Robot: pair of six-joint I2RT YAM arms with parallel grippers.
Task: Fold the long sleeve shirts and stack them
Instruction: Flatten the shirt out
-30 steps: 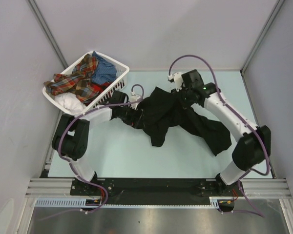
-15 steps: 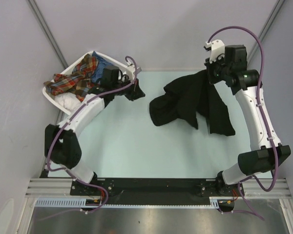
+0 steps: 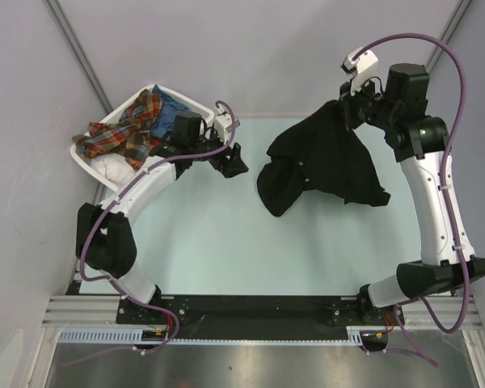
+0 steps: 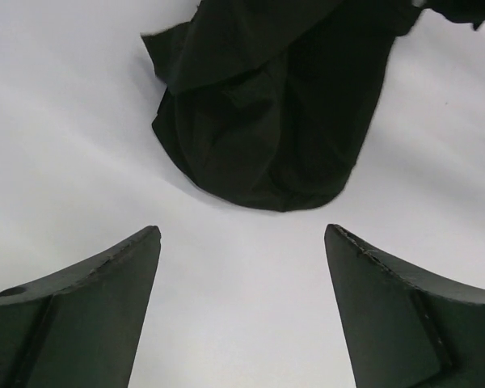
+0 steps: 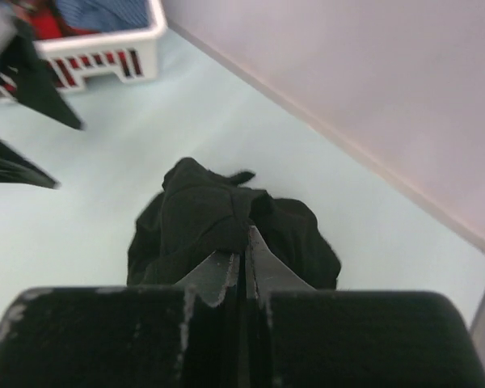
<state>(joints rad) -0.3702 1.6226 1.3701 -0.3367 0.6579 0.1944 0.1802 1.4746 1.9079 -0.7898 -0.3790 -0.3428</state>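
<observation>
A large black long sleeve shirt hangs crumpled at the back right of the table, its upper edge lifted. My right gripper is shut on that edge, and the black shirt drapes down from the closed fingertips in the right wrist view. My left gripper stands open and empty just left of the garment, over bare table. The left wrist view shows a rounded fold of the black shirt lying ahead of the spread fingers. More shirts, red-orange plaid, blue and white, lie in the basket.
A white slatted basket stands at the back left corner, next to the left arm's wrist; it also shows as the basket in the right wrist view. Grey walls close the table on three sides.
The right gripper has lifted the black shirt back and to the right. The left gripper let go of it, swung back toward the basket, and now stands open left of the cloth.
</observation>
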